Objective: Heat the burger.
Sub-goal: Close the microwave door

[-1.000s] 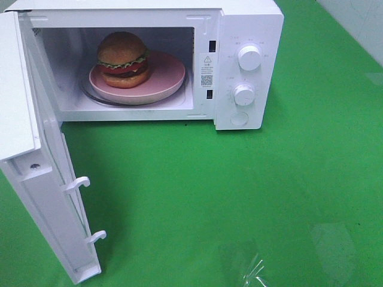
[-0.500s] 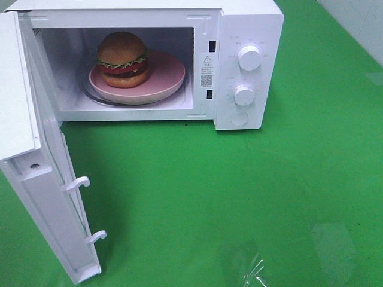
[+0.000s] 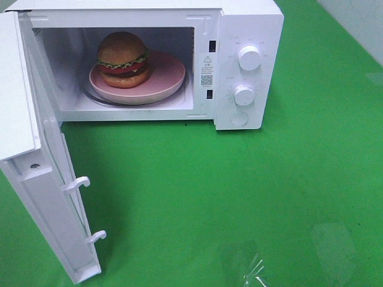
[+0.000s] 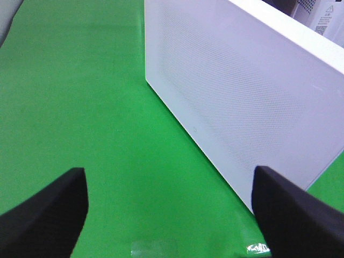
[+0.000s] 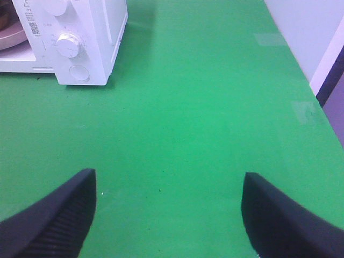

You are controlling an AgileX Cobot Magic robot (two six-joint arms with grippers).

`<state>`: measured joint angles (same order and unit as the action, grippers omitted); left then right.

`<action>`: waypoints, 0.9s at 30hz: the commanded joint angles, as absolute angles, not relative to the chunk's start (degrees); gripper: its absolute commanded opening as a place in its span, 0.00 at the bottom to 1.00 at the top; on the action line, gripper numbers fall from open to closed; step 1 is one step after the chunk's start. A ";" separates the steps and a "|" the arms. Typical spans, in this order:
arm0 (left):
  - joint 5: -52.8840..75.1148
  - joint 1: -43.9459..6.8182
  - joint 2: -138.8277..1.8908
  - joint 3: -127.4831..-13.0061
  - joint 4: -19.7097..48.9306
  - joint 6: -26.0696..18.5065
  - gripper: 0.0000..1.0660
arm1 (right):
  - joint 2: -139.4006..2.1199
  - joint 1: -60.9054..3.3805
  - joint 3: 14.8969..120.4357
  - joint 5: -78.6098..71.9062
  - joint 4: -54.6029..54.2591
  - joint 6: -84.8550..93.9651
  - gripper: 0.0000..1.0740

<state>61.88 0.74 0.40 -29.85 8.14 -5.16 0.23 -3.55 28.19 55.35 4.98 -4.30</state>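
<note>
Seeing burger [image 3: 122, 58] sitting on plate [image 3: 170, 78] inside microwave [image 3: 251, 24], 11 o'clock. Waiting on door [image 3: 42, 203] closing, 8 o'clock, plus dial [image 3: 249, 57] setting. Finding left gripper [image 4: 167, 173], right gripper [image 5: 169, 174] spread, empty.

The high camera looks down at a slant from the front onto the open microwave [image 3: 269, 36] and the green surface [image 3: 239, 197] before it, far enough off to take in much of the swung-out door [image 3: 36, 197]. The left wrist camera sits low, close to that door's dotted outer face (its own jaws frame the picture's corners). The right wrist camera looks across the surface from farther away toward the control panel [image 5: 91, 54], sharing the knobs [image 3: 244, 94] with the high view.
</note>
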 commanded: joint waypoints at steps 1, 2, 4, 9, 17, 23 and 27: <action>61.31 0.74 0.63 -29.74 8.25 -4.81 0.72 | 1.78 -3.21 28.13 55.00 5.16 -4.24 0.66; 61.31 0.74 0.63 -29.74 8.25 -4.81 0.72 | 1.78 -3.21 28.13 55.00 5.16 -4.24 0.66; 61.31 0.74 0.63 -29.74 8.25 -4.81 0.72 | 1.78 -3.21 28.13 55.00 5.16 -4.24 0.66; 61.31 0.74 0.63 -29.74 8.25 -4.81 0.72 | 1.78 -3.21 28.13 55.00 5.16 -4.24 0.66; 61.31 0.74 0.63 -29.74 8.25 -4.81 0.72 | 1.78 -3.21 28.13 55.00 5.16 -4.18 0.66; 61.31 0.74 0.63 -29.74 8.71 -4.81 0.72 | 1.78 -3.21 28.13 55.00 5.16 -4.18 0.66; 59.07 0.74 0.57 -31.51 8.65 -4.98 0.72 | 1.78 -3.21 28.13 55.00 5.16 -4.18 0.66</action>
<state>61.59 0.74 0.40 -30.02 8.25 -5.16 0.23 -3.55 28.19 55.35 4.98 -4.30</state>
